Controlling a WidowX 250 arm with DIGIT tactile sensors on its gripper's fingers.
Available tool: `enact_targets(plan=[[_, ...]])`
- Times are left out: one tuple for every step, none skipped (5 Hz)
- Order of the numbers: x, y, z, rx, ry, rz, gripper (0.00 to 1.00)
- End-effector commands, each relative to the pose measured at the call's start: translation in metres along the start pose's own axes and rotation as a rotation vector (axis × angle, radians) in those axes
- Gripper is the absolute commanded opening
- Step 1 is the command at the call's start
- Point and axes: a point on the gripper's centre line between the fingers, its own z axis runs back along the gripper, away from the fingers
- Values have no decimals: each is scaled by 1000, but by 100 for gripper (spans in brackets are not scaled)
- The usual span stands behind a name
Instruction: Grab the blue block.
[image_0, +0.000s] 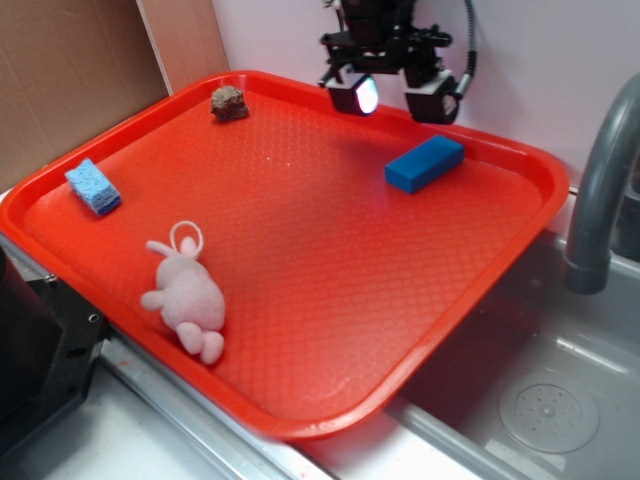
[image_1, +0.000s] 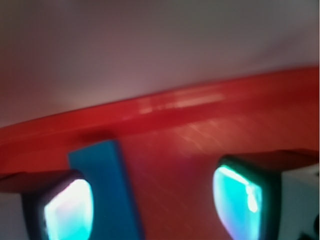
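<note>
The blue block (image_0: 424, 163) is a deep blue flat brick lying on the red tray (image_0: 300, 250) near its far right edge. My gripper (image_0: 392, 97) hangs open above the tray's far rim, up and to the left of the block, with nothing between its fingers. In the wrist view the blue block (image_1: 107, 190) shows as a long strip just inside the left finger (image_1: 67, 210), while the right finger (image_1: 239, 200) stands well apart from it over bare tray.
A pale sky-blue sponge (image_0: 93, 187) lies at the tray's left. A brown lump (image_0: 229, 103) sits at the far left corner. A pink plush rabbit (image_0: 186, 296) lies front left. A sink (image_0: 540, 400) and grey faucet (image_0: 600, 180) stand to the right.
</note>
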Motion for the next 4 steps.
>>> enact_targets(plan=[[11,-3,23,5,-13,-86,100],[2,-10,14,53,5,-106,100],[0,-11,2,100,-16,-134,100],[1,-4,4,142,-43,-113,100]])
